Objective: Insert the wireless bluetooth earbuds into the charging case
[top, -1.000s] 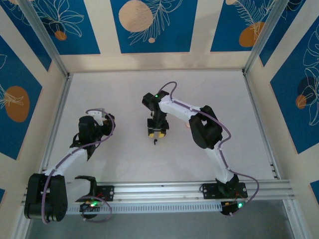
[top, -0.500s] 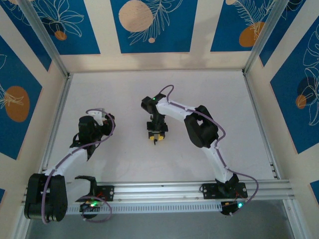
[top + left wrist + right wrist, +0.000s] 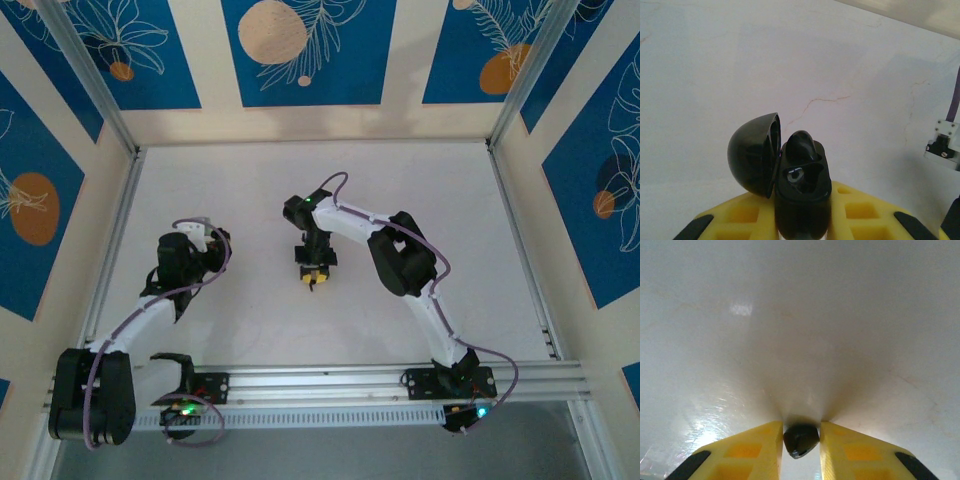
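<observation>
My right pincer [image 3: 801, 432]: pinching the black earbud [image 3: 801, 441] on the table [image 3: 800, 315].
My left pincer [image 3: 805, 227]: clamped on the open charging case [image 3: 802, 182].
Care: I should lift straight up, slowly, so the tiny bud cannot twist out.

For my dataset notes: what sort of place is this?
Probably a purpose-built robot test cell: two robot arms bolted to an aluminium rail, a white table, and blue patterned panels walling it in.

The right gripper [image 3: 801, 432] pinches a black earbud [image 3: 801, 441] on the white table [image 3: 800, 315].
</observation>
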`<control>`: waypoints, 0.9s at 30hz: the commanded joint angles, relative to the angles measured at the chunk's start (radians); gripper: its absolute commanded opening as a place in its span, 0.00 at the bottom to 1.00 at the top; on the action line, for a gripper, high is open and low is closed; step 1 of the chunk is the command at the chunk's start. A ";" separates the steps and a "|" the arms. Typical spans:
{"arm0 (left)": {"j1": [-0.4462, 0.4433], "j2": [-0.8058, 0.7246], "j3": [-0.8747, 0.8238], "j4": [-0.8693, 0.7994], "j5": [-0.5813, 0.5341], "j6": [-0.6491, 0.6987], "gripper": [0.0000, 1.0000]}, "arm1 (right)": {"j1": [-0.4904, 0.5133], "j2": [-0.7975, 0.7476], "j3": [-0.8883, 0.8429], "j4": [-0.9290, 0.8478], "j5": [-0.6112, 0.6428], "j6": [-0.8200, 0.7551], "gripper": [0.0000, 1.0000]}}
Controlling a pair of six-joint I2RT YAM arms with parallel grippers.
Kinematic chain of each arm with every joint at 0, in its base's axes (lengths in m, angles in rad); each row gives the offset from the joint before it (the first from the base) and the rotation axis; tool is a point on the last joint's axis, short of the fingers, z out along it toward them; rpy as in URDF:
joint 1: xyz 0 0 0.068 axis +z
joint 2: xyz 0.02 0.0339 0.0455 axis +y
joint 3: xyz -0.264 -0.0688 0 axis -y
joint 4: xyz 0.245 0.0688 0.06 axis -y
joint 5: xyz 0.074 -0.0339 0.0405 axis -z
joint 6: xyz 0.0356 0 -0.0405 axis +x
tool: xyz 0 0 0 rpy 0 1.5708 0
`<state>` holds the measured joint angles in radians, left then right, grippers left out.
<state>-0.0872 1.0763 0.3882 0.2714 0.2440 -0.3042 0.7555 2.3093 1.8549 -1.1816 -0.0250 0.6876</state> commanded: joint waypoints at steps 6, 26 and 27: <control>0.007 -0.014 0.015 0.028 0.065 0.017 0.21 | 0.013 -0.090 -0.082 0.085 -0.002 0.030 0.22; -0.334 0.183 -0.035 0.465 0.137 0.164 0.20 | -0.046 -0.553 -0.540 0.581 0.109 0.117 0.20; -0.352 0.213 -0.034 0.497 0.127 0.167 0.20 | -0.049 -0.579 -0.561 0.608 0.112 0.120 0.20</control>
<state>-0.4011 1.2446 0.3676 0.6189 0.3916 -0.1795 0.7170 1.7969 1.3399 -0.6971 0.0761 0.7784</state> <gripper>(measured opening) 0.203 0.199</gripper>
